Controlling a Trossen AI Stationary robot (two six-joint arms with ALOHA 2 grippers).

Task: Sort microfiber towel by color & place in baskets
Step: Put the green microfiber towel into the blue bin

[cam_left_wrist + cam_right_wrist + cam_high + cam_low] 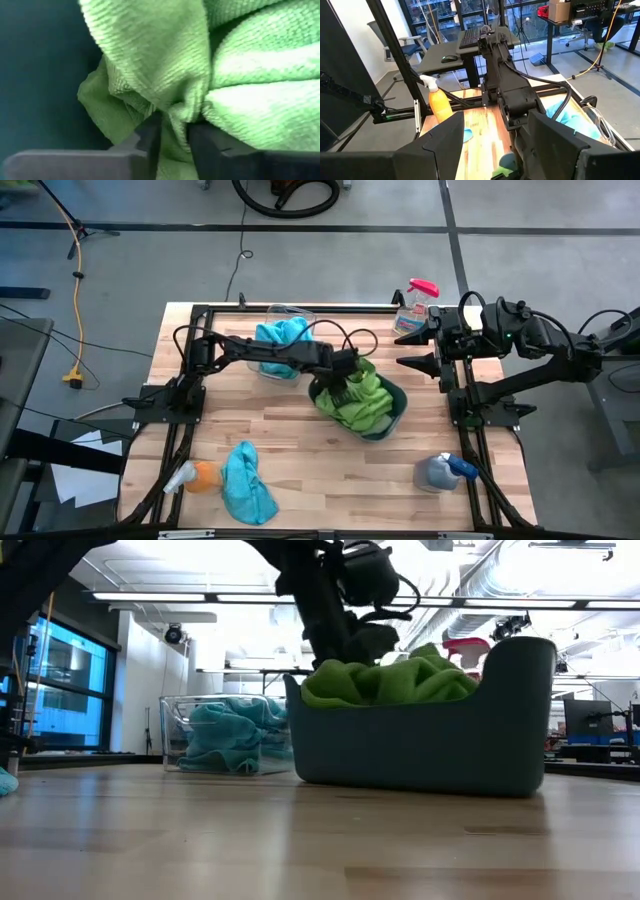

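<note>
The dark teal-grey basket (396,417) (430,745) holds a heap of lime green towels (362,402) (385,680). My left gripper (343,387) (174,142) reaches down into it, shut on green cloth. The clear basket (272,315) (172,730) stands just beyond, with turquoise towels (281,335) (225,735) piled inside. One more turquoise towel (247,483) lies crumpled on the table near the front edge. My right gripper (420,345) (495,150) waits open above the table's far right side, touching nothing. My left gripper pinches a fold of the green towel (175,125) between its two fingers (150,142), coming from above and pointing down into the teal basket. Several layers bunch in the narrow gap. The towel rests on the heap in the basket.
A spray bottle with an orange body (195,477) lies beside the loose turquoise towel. A pink-topped bottle (415,302) stands at the far right, and a blue-topped one (445,470) sits near the front right. The black metal frame (185,395) runs along the table's sides.
</note>
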